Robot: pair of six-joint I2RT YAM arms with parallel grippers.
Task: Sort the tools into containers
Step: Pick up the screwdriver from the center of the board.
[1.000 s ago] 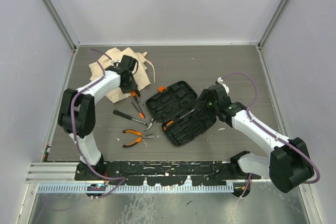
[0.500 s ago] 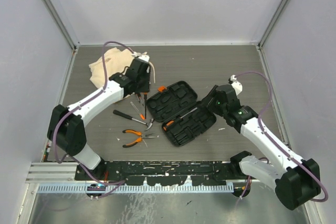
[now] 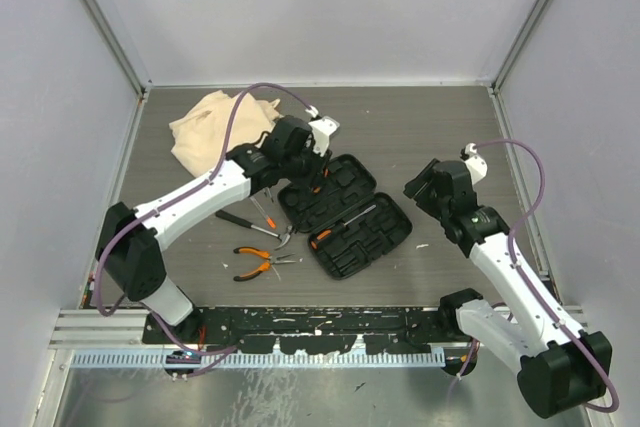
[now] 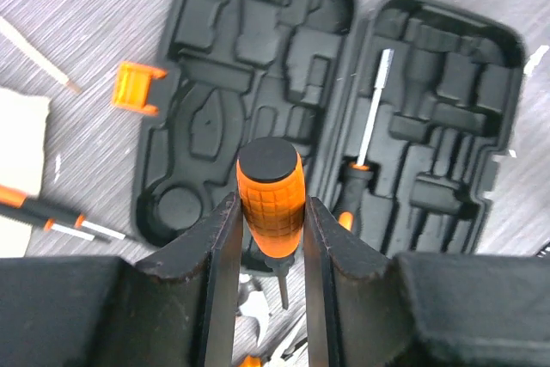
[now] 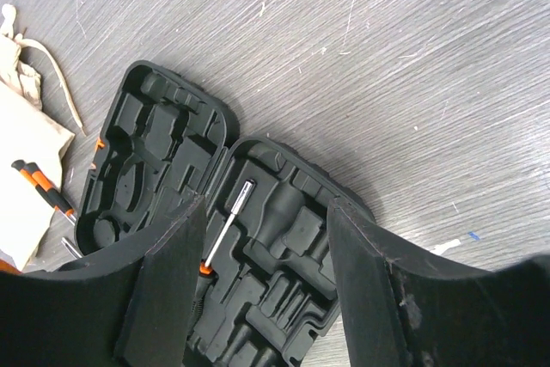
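Observation:
My left gripper (image 4: 270, 231) is shut on a screwdriver with an orange handle (image 4: 269, 198), its shaft pointing down. It hangs over the left half of the open black tool case (image 4: 258, 58). From above, the left gripper (image 3: 306, 161) sits over the case (image 3: 345, 213). One screwdriver (image 4: 369, 129) lies in the case's right half. My right gripper (image 5: 266, 209) is open and holds nothing, raised to the right of the case (image 5: 163, 152). On the table lie the hammer (image 3: 256, 226), pliers (image 3: 259, 262) and more screwdrivers (image 4: 53, 213). The beige cloth bag (image 3: 213, 127) lies at the back left.
The case's orange latch (image 4: 137, 88) sticks out at its left edge. The bag's drawstring (image 5: 60, 92) trails across the table near the case. Grey walls close in the table on three sides.
The left arm has swung right from the bag's edge to above the case, carrying the screwdriver. The right arm has pulled back to the right, off the case.

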